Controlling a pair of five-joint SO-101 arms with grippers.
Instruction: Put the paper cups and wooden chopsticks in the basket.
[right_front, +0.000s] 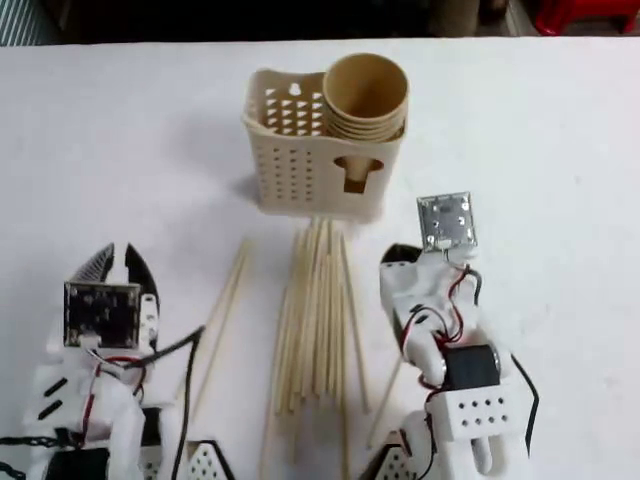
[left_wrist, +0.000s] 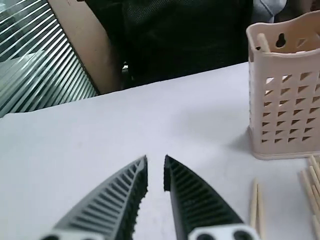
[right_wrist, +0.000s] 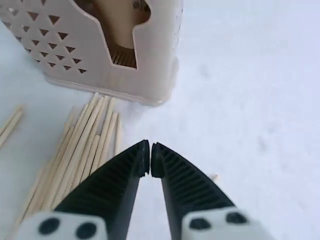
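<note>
Lifting sticks off the tabletop (right_front: 560, 150) into the basket (right_front: 300, 175), where the cups (right_front: 365, 95) already sit, should go best a few at a time, pinched mid-length. The chopsticks (right_front: 315, 320) lie flat, long axes pointing at the basket. The left end effector (left_wrist: 155, 170) is slightly parted and the right end effector (right_wrist: 150, 150) is closed, both empty.

The white table (right_front: 560, 150) carries the basket (right_front: 300, 185) and loose wooden chopsticks (right_front: 315, 320) lying just beside it.
</note>
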